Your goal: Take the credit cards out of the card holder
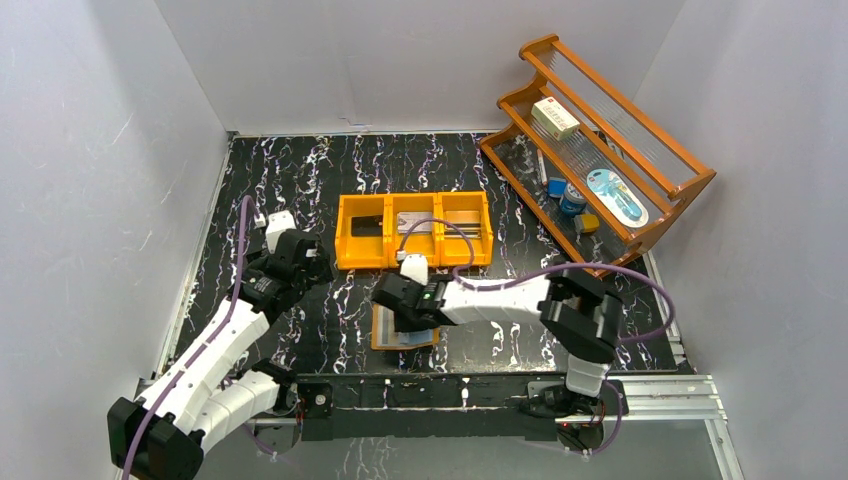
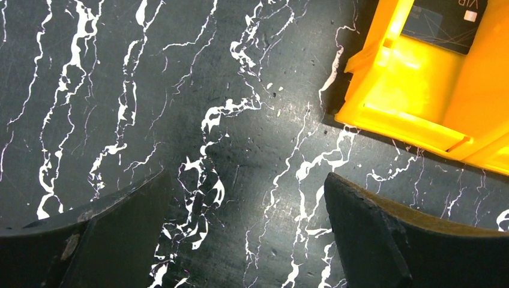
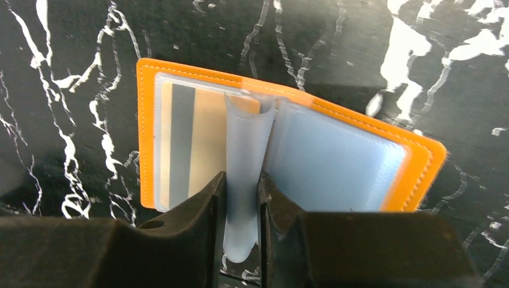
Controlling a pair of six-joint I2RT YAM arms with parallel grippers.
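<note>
While the right gripper (image 3: 242, 183) pinches only a clear sleeve (image 3: 246, 132) and the left gripper (image 2: 246, 180) hangs open, pulling could drag the whole card holder (image 3: 421, 161) along, credit card (image 3: 180, 144) still inside.

Through my left wrist camera, the pale letters "VIP" stood on a black plastic card (image 2: 441, 24), partly cut off by the frame's edge. The card lay in an orange plastic bin (image 2: 420, 90). Print on the white cardboard box with a red mark (image 1: 555, 118), on the brown wooden rack (image 1: 700, 180), was too small to read.
</note>
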